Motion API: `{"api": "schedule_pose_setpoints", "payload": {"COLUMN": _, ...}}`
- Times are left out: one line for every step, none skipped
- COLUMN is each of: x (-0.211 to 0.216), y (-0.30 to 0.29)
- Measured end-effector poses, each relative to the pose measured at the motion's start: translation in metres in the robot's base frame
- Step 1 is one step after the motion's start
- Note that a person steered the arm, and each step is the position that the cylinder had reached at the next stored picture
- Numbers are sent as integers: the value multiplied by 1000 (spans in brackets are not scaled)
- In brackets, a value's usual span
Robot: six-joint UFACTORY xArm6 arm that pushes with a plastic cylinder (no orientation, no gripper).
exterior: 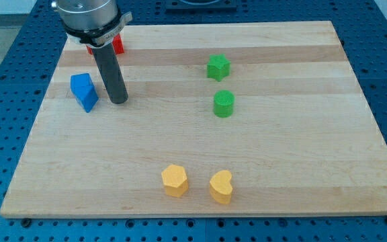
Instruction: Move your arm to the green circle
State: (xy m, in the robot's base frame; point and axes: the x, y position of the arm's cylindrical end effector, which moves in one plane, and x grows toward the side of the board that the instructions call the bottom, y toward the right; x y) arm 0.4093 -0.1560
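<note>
The green circle point(224, 103) stands on the wooden board, a little right of the middle. A green star point(218, 66) stands just above it in the view. My tip point(119, 100) rests on the board at the view's upper left, well to the left of the green circle. A blue block point(83, 91) stands just left of the tip, apart from it.
A red block point(117, 44) is partly hidden behind the rod at the view's top left. A yellow hexagon point(175, 180) and a yellow heart point(222, 187) stand near the view's bottom edge. The board point(301, 148) lies on a blue perforated table.
</note>
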Motion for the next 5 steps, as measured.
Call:
{"api": "schedule_pose_setpoints", "payload": {"x": 0, "y": 0}}
{"api": "schedule_pose_setpoints", "payload": {"x": 0, "y": 0}}
{"api": "schedule_pose_setpoints", "payload": {"x": 0, "y": 0}}
{"api": "schedule_pose_setpoints", "payload": {"x": -1, "y": 0}}
{"api": "schedule_pose_setpoints", "payload": {"x": -2, "y": 0}}
